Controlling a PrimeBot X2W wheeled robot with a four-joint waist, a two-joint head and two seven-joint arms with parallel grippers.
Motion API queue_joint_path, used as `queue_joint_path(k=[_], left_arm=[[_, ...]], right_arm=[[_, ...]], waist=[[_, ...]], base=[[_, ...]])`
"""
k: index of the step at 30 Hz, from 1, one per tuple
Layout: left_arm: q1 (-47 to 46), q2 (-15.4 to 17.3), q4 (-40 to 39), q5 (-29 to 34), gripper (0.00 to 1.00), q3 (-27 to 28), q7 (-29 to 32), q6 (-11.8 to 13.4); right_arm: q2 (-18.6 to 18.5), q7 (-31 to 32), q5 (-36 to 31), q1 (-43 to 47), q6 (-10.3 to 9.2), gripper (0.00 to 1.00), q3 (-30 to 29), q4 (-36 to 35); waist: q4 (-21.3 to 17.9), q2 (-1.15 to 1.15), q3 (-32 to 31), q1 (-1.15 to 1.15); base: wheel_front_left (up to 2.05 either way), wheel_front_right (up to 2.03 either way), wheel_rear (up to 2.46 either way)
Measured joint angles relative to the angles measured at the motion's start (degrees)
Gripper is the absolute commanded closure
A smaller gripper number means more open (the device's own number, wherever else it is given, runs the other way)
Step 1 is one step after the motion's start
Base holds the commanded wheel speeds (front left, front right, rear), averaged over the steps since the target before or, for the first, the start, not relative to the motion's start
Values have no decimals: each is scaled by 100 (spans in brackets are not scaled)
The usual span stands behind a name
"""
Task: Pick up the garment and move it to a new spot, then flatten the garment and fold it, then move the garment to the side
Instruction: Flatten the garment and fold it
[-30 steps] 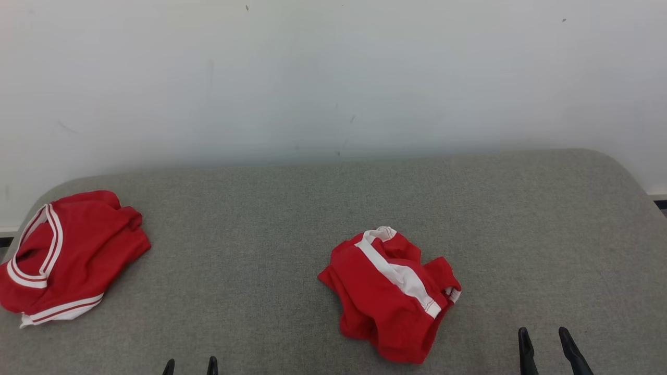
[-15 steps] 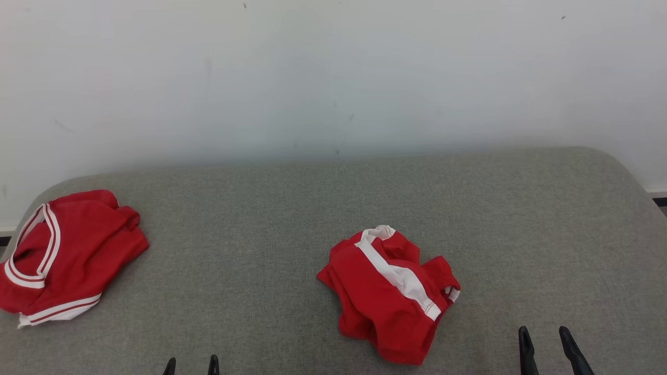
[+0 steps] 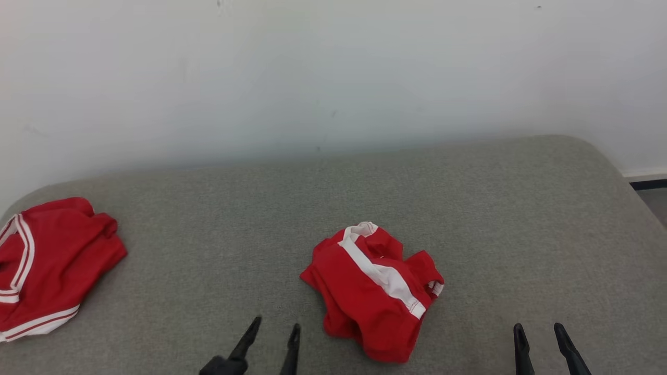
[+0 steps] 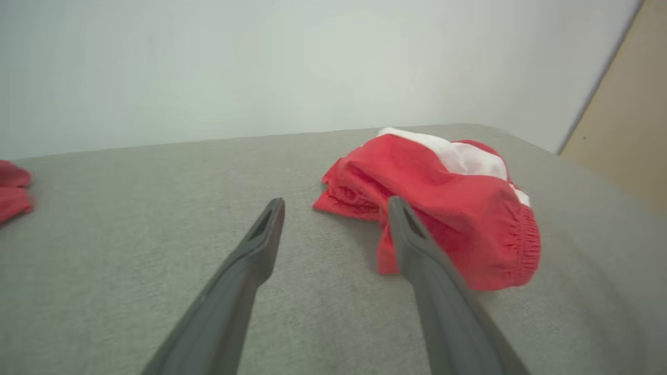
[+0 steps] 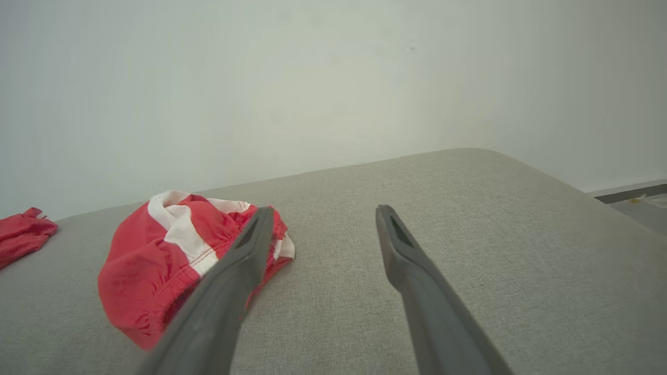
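A crumpled red garment point(image 3: 372, 289) with a white stripe lies in a heap near the middle of the grey padded surface point(image 3: 469, 208). It also appears in the left wrist view as a red garment point(image 4: 443, 203) and in the right wrist view as a red garment point(image 5: 167, 260). My left gripper point(image 3: 276, 330) stands open just left of the heap, close to its edge, holding nothing. My right gripper point(image 3: 539, 333) is open at the lower right, well clear of the cloth. Through the wrist cameras, the left gripper point(image 4: 336, 205) and right gripper point(image 5: 323, 213) both show spread fingers.
A second red piece with white trim point(image 3: 47, 265) lies at the far left edge of the surface. A pale wall point(image 3: 333, 78) rises behind. The surface rounds off at the right, with floor point(image 3: 654, 200) beyond it.
My left gripper has come up and to the right, toward the heap's left edge. The head camera has shifted, sliding the whole scene a little left. The right gripper holds its place.
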Motion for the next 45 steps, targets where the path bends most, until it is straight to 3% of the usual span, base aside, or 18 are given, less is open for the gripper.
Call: queue_joint_path(k=[8,17,22,27,34,35,36,37,38,45], left_arm=[[-990,-5,127,-547,0,-1249,1138,29],[-1396,-8,569,-931,0,-1950,1876,671],[-1761,-9,983,-656,0,-2195,1896,1310],[-2011,-14,1490,-457,0,-2424,2101,1680],[-2278,37,2246,-253,0,-2531,2408,1845],[-2284,38,2310,-283,7,-2499,2401,1853],[-2292,40,2348,-319,61,-2471,2366,1862],[-2307,38,2371,-327,90,-2444,2314,1870],[-2325,36,2387,-374,100,-2407,2268,1869],[-2458,24,2216,-690,100,-2265,1767,1739]], right_arm=[[-1,0,-18,-47,0,0,35,23],[-8,1,-16,-86,0,0,23,24],[-8,1,-5,-136,0,0,24,16],[-5,1,33,-171,0,0,-2,25],[-2,1,38,-208,0,0,29,31],[-1,1,43,-208,0,0,32,33],[-1,1,44,-208,0,0,27,33],[-1,1,49,-208,0,0,20,33],[-1,1,70,-208,0,0,23,32],[1,1,153,-214,0,0,42,60]], waist=[[-547,0,52,0],[-1280,0,141,0],[-1689,0,233,0],[-1930,0,360,0],[-1910,0,475,1],[-1894,0,478,0],[-1878,0,481,0],[-1860,0,484,1],[-1840,0,486,0],[-1734,0,470,0]], base=[[0,0,0],[0,0,0],[0,0,0],[0,0,0],[0,0,0],[0,0,0],[0,0,0],[0,0,0],[0,0,0],[0,0,0]])
